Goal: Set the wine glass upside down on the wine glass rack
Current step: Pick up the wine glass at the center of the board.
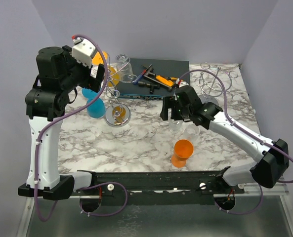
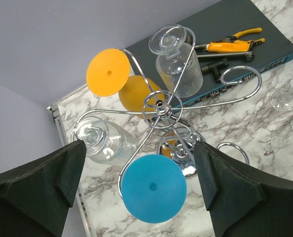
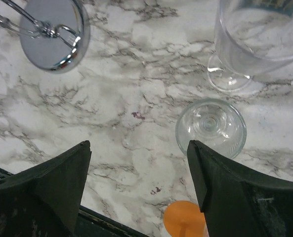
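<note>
Orange wine glass (image 1: pixel 182 152) stands nearest on the marble bench (image 1: pixel 136 143); just beyond it, the right end effector (image 3: pixel 136 148) hangs released above a clear wine glass (image 3: pixel 211 127) that rests on the marble. Farther back, the left end effector (image 2: pixel 139 148) hovers released over the wire rack (image 2: pixel 158 108), where a blue wine glass (image 2: pixel 153 187) hangs upside down, foot uppermost.

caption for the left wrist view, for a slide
Open left gripper above the chrome wire rack hung with an inverted blue wine glass, orange wine glass and two clear wine glasses.
</note>
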You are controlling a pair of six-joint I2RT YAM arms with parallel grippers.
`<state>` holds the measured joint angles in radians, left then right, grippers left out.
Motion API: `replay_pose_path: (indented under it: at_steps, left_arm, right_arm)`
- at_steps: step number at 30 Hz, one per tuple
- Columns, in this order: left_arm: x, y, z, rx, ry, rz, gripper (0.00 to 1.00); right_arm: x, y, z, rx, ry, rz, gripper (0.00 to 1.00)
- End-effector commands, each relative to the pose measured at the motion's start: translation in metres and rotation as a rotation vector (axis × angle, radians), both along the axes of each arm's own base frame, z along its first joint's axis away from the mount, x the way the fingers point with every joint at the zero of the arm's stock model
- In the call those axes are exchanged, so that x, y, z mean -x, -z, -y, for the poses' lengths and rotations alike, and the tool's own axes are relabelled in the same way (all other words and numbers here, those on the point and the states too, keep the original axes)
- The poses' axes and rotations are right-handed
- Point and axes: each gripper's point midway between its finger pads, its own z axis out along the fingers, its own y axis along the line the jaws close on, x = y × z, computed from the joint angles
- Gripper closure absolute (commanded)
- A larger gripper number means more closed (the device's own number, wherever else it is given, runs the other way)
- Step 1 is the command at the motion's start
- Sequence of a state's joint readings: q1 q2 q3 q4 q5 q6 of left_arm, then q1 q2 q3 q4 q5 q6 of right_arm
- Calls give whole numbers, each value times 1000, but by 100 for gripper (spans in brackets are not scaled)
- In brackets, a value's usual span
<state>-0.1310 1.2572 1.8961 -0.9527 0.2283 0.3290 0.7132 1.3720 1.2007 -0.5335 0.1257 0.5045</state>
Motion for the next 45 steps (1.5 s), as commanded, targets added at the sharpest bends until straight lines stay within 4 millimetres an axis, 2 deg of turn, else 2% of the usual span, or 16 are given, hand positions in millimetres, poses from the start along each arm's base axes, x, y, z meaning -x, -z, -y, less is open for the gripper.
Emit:
replay_pose_path:
  at_steps: [1,6,10,14,16,19,20,23,26,28,32,36,41,45]
  left_arm:
    - [18,-5,2,37,4,-17,1]
    - [22,-10,4,61,9,-13,1]
    - [24,-16,5,78,8,-14,1]
    - [28,-16,5,83,9,-20,1]
    - [29,-15,6,86,13,-24,1]
    - [31,-15,7,93,18,-25,1]
    - [32,-15,8,97,22,-25,1]
    - [35,-16,10,108,28,-26,2]
    - [38,-15,12,122,38,-33,2]
    - [41,-16,14,131,49,-33,1]
    - [48,-15,20,146,86,-43,1]
    - [57,-15,29,160,146,-42,1]
    - [68,-23,44,184,248,-20,3]
    - [70,-17,54,208,305,-54,7]
  right_arm:
    - [7,26,21,119,31,-45,18]
    - [6,55,23,180,26,-95,27]
    - [0,79,27,245,52,-124,29]
    - [-7,91,26,276,54,-122,32]
    - [-11,95,22,276,42,-119,36]
    - [-16,99,12,262,14,-119,52]
    - [-18,97,7,253,3,-116,64]
    - [-24,89,-6,218,-25,-110,86]
    - [-30,65,-17,165,-43,-73,99]
    - [-31,39,-24,114,-67,-38,100]
    - [-25,-32,-37,-38,-117,69,100]
    - [-6,-109,-47,-211,-201,179,100]
    - [15,-187,-39,-337,-241,304,100]
    - [36,-245,-39,-478,-305,414,100]
